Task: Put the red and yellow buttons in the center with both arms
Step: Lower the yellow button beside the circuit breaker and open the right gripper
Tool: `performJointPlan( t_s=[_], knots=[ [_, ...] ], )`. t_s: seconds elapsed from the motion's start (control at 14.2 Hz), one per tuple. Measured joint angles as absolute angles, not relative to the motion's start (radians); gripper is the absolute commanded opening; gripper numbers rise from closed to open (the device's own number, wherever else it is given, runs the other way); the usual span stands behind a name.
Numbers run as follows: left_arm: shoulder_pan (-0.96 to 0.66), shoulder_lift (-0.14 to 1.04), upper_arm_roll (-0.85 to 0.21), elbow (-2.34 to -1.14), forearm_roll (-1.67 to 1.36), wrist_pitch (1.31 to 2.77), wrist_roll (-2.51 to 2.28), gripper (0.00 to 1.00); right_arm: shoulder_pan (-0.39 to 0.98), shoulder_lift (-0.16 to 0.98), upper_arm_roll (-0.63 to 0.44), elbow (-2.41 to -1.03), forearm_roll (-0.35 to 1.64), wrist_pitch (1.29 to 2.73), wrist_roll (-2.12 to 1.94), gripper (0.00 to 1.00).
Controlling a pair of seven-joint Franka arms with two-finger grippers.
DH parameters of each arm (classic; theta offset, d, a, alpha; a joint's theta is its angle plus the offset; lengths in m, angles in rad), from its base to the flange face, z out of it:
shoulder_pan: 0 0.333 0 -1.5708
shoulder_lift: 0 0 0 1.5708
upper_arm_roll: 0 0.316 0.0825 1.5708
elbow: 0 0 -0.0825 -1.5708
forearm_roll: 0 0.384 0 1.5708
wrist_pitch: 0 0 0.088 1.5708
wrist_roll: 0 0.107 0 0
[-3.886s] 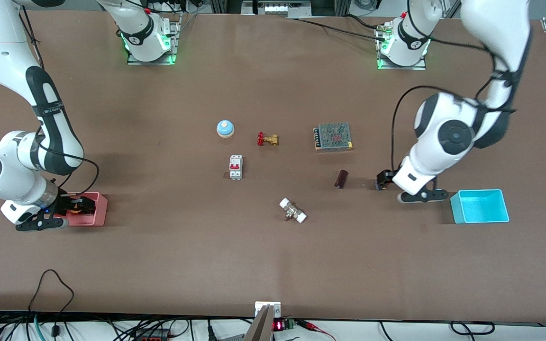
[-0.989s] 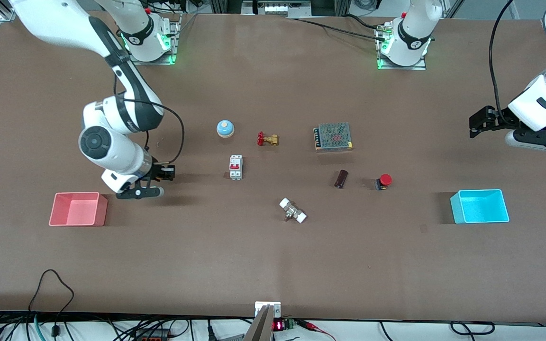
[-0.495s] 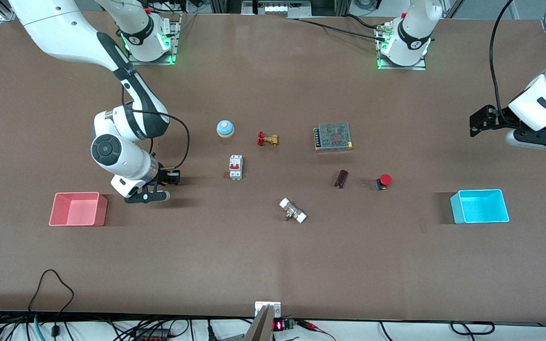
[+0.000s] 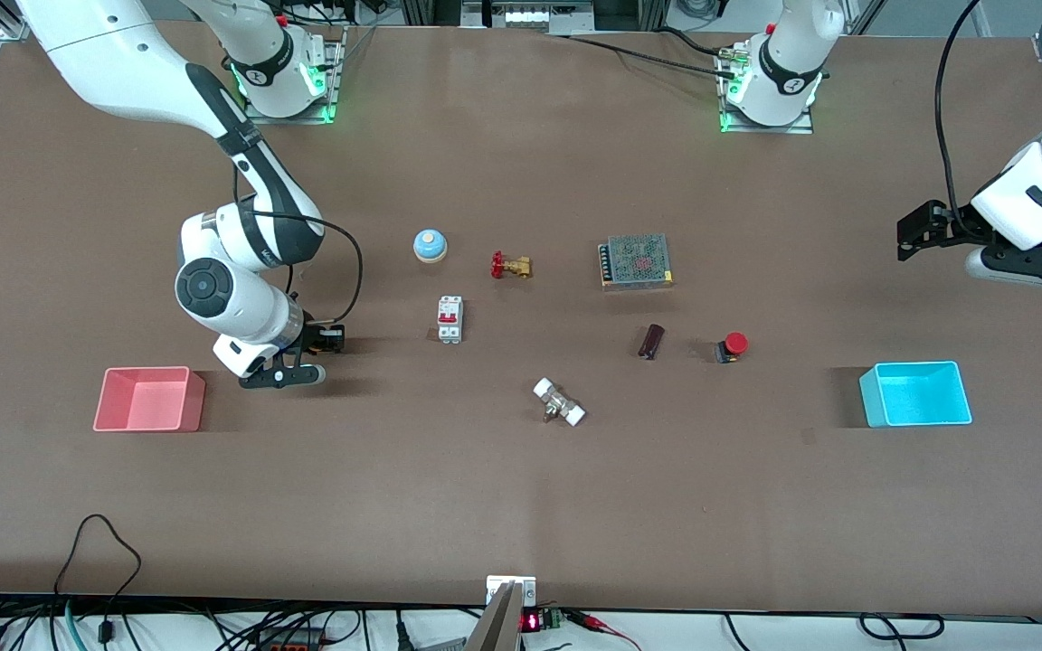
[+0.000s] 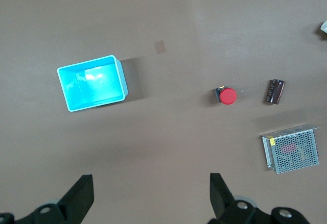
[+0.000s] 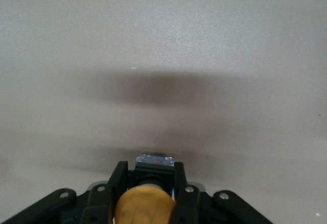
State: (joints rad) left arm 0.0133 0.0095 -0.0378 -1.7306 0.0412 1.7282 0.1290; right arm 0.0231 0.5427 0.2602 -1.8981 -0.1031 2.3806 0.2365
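Note:
The red button (image 4: 733, 345) (image 5: 226, 96) stands on the brown tabletop (image 4: 521, 488) beside a dark cylinder, free of any gripper. My right gripper (image 4: 326, 339) (image 6: 149, 170) is shut on the yellow button (image 6: 145, 206), whose black body sits between the fingers. It hangs low over bare table between the pink bin and the white breaker. In the front view the yellow cap is hidden by the hand. My left gripper (image 4: 910, 237) (image 5: 150, 183) is open and holds nothing, high over the left arm's end of the table.
A pink bin (image 4: 148, 399) and a cyan bin (image 4: 915, 394) sit at the two ends. Around the middle lie a blue bell (image 4: 430, 244), red-handled valve (image 4: 509, 265), white breaker (image 4: 449, 319), mesh power supply (image 4: 636, 260), dark cylinder (image 4: 651, 341) and white-capped fitting (image 4: 559, 402).
The right arm has carried the yellow button out of the pink bin toward the middle and has now nearly stopped. The left gripper let go of the red button and withdrew; it now holds still.

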Motion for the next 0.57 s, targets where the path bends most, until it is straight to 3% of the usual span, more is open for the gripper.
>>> performJointPlan(
  t_s=[0.57],
  knots=[
    [0.013,0.003,-0.043,-1.716,0.041,1.697,0.128,1.00,0.023,0.557,0.260,-1.898,-0.103,2.384,0.237,0.26]
  ],
)
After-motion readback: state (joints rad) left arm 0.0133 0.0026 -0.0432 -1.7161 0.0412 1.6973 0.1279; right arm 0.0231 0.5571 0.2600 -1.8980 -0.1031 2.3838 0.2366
